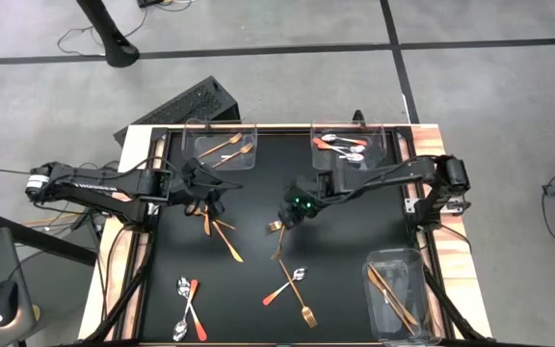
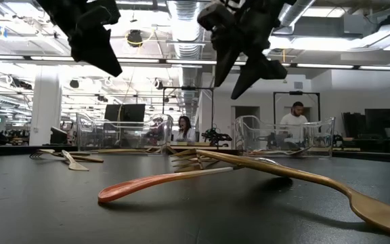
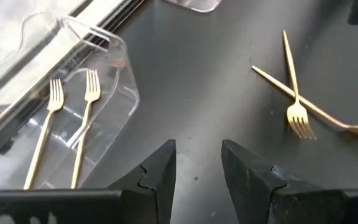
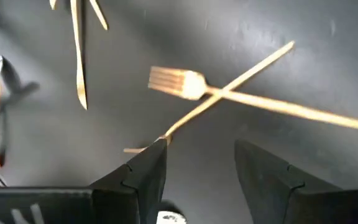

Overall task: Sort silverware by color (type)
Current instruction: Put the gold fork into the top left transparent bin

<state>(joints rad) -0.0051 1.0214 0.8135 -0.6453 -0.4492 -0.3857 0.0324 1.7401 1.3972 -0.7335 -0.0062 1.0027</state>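
Right claw (image 1: 291,209) hangs over the middle of the black desk (image 1: 355,231), fingers apart and nothing between them. Right under it is a gold fork (image 4: 179,83) crossed by a slim gold stick (image 4: 229,84); in the high view the pair runs on a diagonal from just below the claw toward the near edge.

Left claw (image 1: 203,200) is also spread and empty, hovering just in front of the far-left clear bin (image 1: 222,149). That bin has two gold forks (image 3: 67,124) lying side by side, long axes parallel, tines toward the bin's far wall. Beside this claw sits another crossed pair (image 3: 297,102), a fork with tines toward the claw over a long gold piece.

Further out: the far-right bin (image 1: 350,146) holds red-handled spoons (image 1: 340,145), and the near-right bin (image 1: 401,294) holds gold sticks (image 1: 391,294) lying lengthwise. Loose on the desk near the front are two spoons (image 1: 186,306) at left, plus a spoon and fork (image 1: 295,289) crossing mid-front.
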